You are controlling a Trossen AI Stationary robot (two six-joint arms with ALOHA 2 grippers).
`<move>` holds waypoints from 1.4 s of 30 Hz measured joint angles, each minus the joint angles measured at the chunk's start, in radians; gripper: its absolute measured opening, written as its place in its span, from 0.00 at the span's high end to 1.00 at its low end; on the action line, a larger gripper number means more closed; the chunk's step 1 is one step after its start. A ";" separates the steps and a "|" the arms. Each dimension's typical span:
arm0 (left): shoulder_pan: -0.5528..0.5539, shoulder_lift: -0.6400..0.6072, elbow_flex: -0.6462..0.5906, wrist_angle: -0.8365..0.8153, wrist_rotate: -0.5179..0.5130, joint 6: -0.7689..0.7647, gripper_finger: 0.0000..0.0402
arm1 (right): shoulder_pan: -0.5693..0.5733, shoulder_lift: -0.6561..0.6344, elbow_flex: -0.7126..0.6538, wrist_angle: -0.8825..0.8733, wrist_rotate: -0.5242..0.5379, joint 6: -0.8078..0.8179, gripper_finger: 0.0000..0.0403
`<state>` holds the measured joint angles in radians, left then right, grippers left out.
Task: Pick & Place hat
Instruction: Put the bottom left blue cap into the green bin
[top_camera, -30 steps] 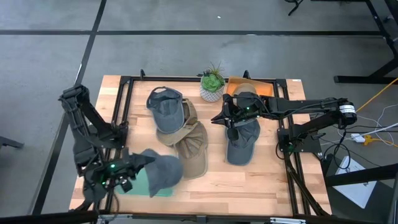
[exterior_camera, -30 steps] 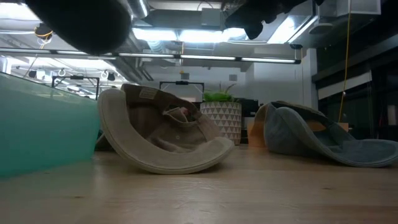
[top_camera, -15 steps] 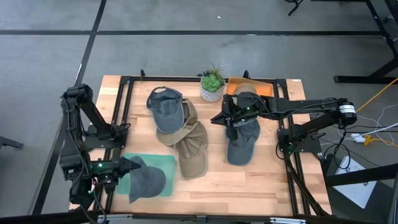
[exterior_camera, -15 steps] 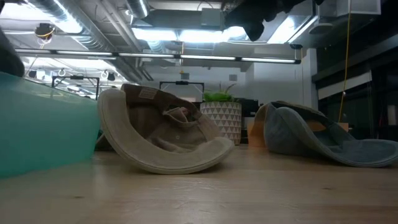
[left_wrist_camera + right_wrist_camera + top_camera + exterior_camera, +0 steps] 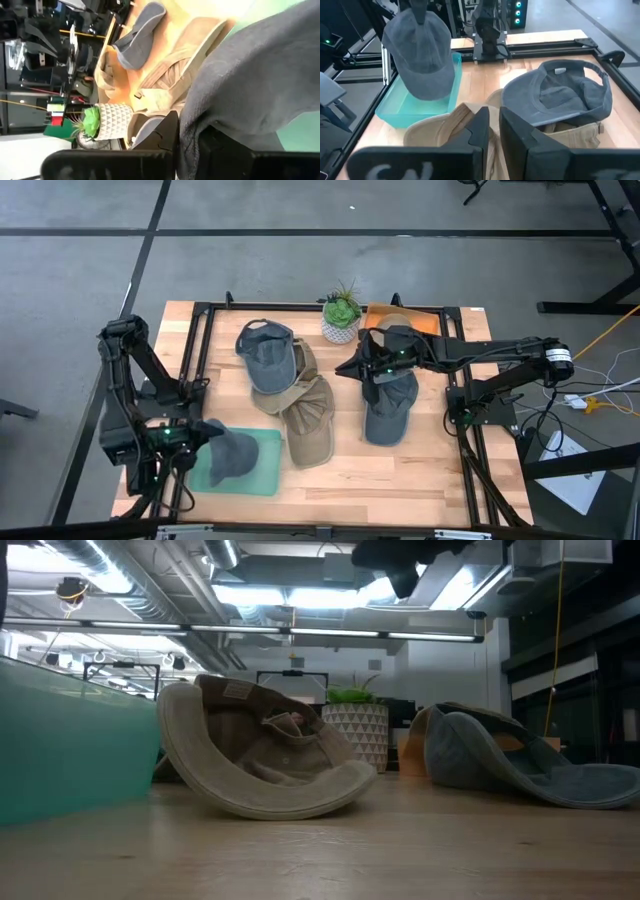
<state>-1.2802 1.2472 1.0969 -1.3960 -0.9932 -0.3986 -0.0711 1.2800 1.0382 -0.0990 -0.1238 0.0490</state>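
Above the shallow teal plastic bin [image 5: 262, 470] at the near left corner of the wooden table [image 5: 420, 470], my left gripper [image 5: 203, 442] pinches the edge of a soft grey fabric cap [image 5: 232, 455], fingers clamped tight on the cloth. The cap hangs from that grip over the bin; from my right wrist it shows as a limp grey dome [image 5: 420, 55] dangling above the teal bin [image 5: 427, 107], and I cannot tell whether its lowest part touches the bin floor. Beyond the bin toward the table's middle lies a tan cloth cap [image 5: 308, 415], overturned so its hollow faces up, and a second grey cap [image 5: 265, 352] rests against its far side, partly on top of it. Farther from the bin, at the back edge, stands a small green plant in a white patterned pot [image 5: 341, 318]. Well apart from the bin, on the table's right half, my right gripper [image 5: 372, 375] hovers with its fingers drawn almost together and nothing between them, above a third grey cap [image 5: 390, 412] lying flat. An orange bin stands just behind that cap.
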 joint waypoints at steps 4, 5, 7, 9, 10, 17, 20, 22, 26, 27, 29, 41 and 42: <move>0.022 0.000 0.000 0.001 0.007 -0.033 0.95 | 0.000 0.003 0.000 0.016 0.000 0.000 0.89; 0.033 0.000 0.000 0.001 0.020 -0.053 0.95 | 0.000 0.003 0.000 0.018 0.000 0.000 0.89; 0.060 0.000 0.000 0.008 0.066 -0.093 0.95 | 0.000 0.003 0.000 0.019 0.000 0.000 0.89; 0.089 0.002 0.000 0.010 0.123 -0.127 0.95 | 0.000 0.003 0.000 0.019 0.000 0.000 0.89; 0.103 0.004 0.000 0.011 0.150 -0.144 0.95 | 0.000 0.003 0.000 0.019 0.000 0.000 0.89; 0.182 0.012 0.000 0.013 0.270 -0.209 0.95 | 0.000 0.003 0.000 0.013 0.000 -0.004 0.89; 0.204 0.012 0.000 0.013 0.278 -0.229 0.95 | 0.000 0.003 0.000 0.000 0.000 -0.004 0.89; 0.218 0.012 0.000 0.013 0.291 -0.236 0.95 | 0.000 0.003 0.000 -0.010 0.000 -0.004 0.89; 0.235 0.012 0.000 0.024 0.320 -0.236 0.95 | 0.000 0.003 0.000 -0.044 0.000 -0.004 0.89; 0.237 0.012 0.000 0.038 0.323 -0.235 0.95 | 0.000 0.003 0.000 -0.053 0.000 -0.004 0.89; 0.242 0.012 0.000 0.065 0.335 -0.231 0.95 | 0.000 0.003 0.000 -0.065 0.000 -0.004 0.89; 0.269 0.012 0.000 0.133 0.456 -0.389 0.95 | 0.000 0.003 0.000 -0.064 0.000 -0.004 0.89; 0.269 0.012 0.000 0.149 0.463 -0.391 0.95 | 0.000 0.003 0.000 -0.064 0.000 -0.004 0.89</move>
<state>-1.0115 1.2594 1.0969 -1.2471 -0.5306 -0.7898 -0.0711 1.2831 1.0378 -0.1631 -0.1234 0.0448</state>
